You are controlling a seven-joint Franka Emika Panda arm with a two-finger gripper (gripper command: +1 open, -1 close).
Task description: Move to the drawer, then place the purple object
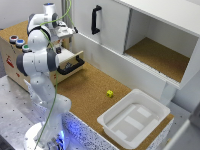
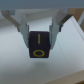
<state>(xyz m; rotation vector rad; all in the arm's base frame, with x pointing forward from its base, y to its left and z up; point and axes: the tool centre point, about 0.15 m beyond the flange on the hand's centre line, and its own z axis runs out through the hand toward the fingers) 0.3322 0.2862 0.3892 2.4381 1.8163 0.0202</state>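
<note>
In the wrist view my gripper (image 2: 39,34) is shut on the purple object (image 2: 39,45), a dark block with a yellow line and a yellow ring on its face. A pale surface lies below it. In the exterior view the drawer (image 1: 75,61), pale cream with a long black bar handle (image 1: 70,67), stands pulled out at the exterior view's left. My gripper (image 1: 61,42) hangs over its open top, partly hidden by the arm. The block itself is just visible in that view as a small dark shape.
A small yellow piece (image 1: 109,93) lies on the brown cork mat. A white plastic tub (image 1: 132,117) sits near the front right. Behind stand a white cabinet door with a vertical black handle (image 1: 96,20) and an open compartment (image 1: 160,55). Coloured round caps (image 1: 17,41) top the drawer unit.
</note>
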